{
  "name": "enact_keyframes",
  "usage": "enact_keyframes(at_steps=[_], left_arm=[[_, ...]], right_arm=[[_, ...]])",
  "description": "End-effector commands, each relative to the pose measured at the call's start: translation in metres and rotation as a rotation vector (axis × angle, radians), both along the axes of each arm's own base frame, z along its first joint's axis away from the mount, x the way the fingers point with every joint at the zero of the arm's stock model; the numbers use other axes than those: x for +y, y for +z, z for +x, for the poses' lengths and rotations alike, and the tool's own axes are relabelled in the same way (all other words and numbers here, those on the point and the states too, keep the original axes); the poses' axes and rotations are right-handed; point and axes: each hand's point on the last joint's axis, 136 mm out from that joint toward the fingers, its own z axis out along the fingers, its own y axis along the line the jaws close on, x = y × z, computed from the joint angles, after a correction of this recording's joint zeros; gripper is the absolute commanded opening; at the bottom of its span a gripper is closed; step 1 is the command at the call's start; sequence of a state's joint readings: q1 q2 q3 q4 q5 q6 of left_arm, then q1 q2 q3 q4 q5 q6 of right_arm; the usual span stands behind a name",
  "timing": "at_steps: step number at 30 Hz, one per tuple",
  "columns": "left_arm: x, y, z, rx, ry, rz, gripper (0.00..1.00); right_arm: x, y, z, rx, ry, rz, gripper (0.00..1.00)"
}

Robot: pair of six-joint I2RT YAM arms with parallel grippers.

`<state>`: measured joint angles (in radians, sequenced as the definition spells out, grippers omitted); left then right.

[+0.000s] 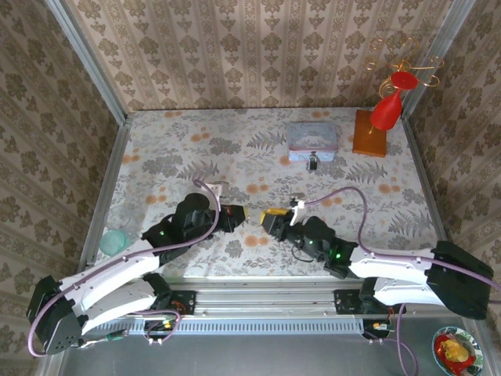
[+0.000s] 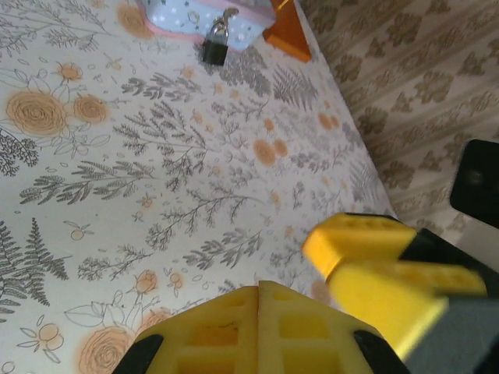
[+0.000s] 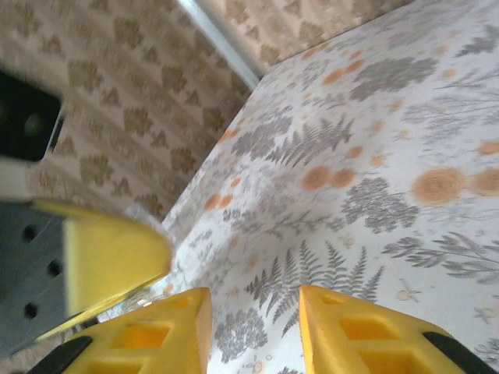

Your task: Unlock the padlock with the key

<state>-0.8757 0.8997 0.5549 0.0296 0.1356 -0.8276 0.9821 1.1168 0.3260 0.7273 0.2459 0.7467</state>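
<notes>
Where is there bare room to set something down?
Bare cloth: from the left wall to the tin, and nearer than the orange stand. Crowded: padlock at the tin's front, stand beside it; left gripper and right gripper close together, near centre.

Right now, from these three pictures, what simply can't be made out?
The metal key: I cannot tell where it is. In the left wrist view the left gripper is shut, which would hide anything thin pinched inside.
The small dark grey padlock: its keyhole is too small to see in the left wrist view.
The pale blue rectangular tin box: cut off by that view's top edge.
The right gripper: blurred there, too near the lens.
</notes>
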Motion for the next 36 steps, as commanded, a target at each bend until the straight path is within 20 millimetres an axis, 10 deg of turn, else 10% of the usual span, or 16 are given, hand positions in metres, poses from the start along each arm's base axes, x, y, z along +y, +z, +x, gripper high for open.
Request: enact_keyframes(at_steps=[1, 10, 36], left_arm=[[0.004, 0.016, 0.011, -0.001, 0.086, -0.108, 0.0], [-0.009, 0.045, 0.009, 0.006, 0.055, -0.285, 0.0], [-0.038, 0.052, -0.01, 0.039, -0.048, -0.376, 0.0]], right_arm=[[0.001, 0.013, -0.016, 0.076, 0.082, 0.141, 0.47], [0.001, 0.049, -0.028, 0.047, 0.161, 0.277, 0.59], [0.029, 0.065, -0.026, 0.13, 0.265, 0.507, 0.43]])
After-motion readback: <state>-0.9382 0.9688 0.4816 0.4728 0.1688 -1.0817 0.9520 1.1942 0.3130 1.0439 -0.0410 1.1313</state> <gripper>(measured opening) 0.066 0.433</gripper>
